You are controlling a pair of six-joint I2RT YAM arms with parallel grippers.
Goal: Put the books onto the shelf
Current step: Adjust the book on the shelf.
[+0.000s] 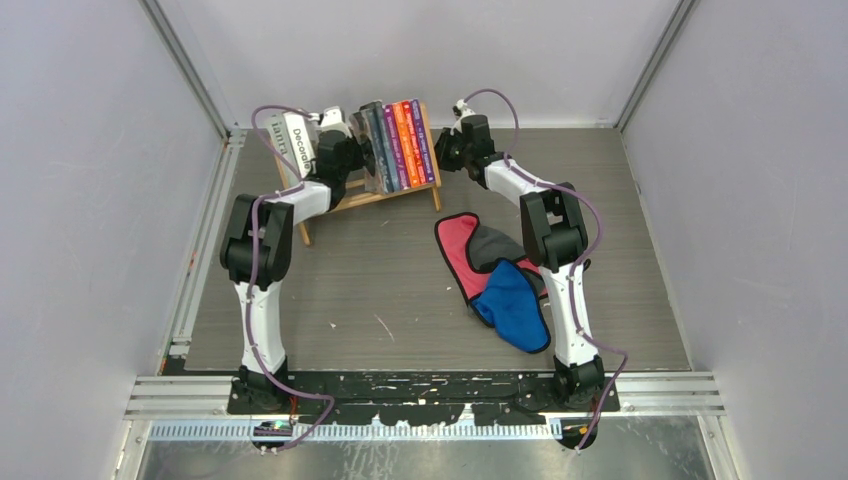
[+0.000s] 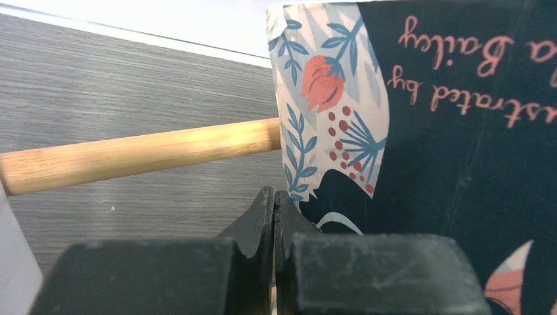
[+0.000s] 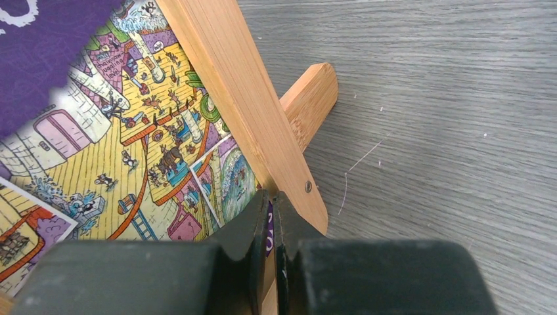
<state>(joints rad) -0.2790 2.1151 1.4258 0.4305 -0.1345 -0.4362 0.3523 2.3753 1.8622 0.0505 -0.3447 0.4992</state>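
On the shelf point(image 1: 368, 197), set at the surface's point(image 1: 400, 300) far edge, the "Decorate" book point(image 1: 297, 146) is leaned at the left end. The left gripper point(image 2: 273, 197), jaws clenched empty, is held beside a floral book point(image 2: 341, 105). Paperbacks point(image 1: 405, 145) are stood rightward. The right gripper point(image 3: 271, 197) is at the right end piece, jaws nearly together; whether anything is gripped cannot be told.

Robot lab cell, plain pale walls point(image 1: 90, 200), aluminium frame rails point(image 1: 205, 245), two arms point(image 1: 262, 250) point(image 1: 553, 230) bolted to grey tabletop point(image 1: 400, 300)

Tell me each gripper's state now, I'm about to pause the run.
Left gripper: closed, nothing visible between its fingers.
Right gripper: almost closed against the shelf's right end piece; grip cannot be told.
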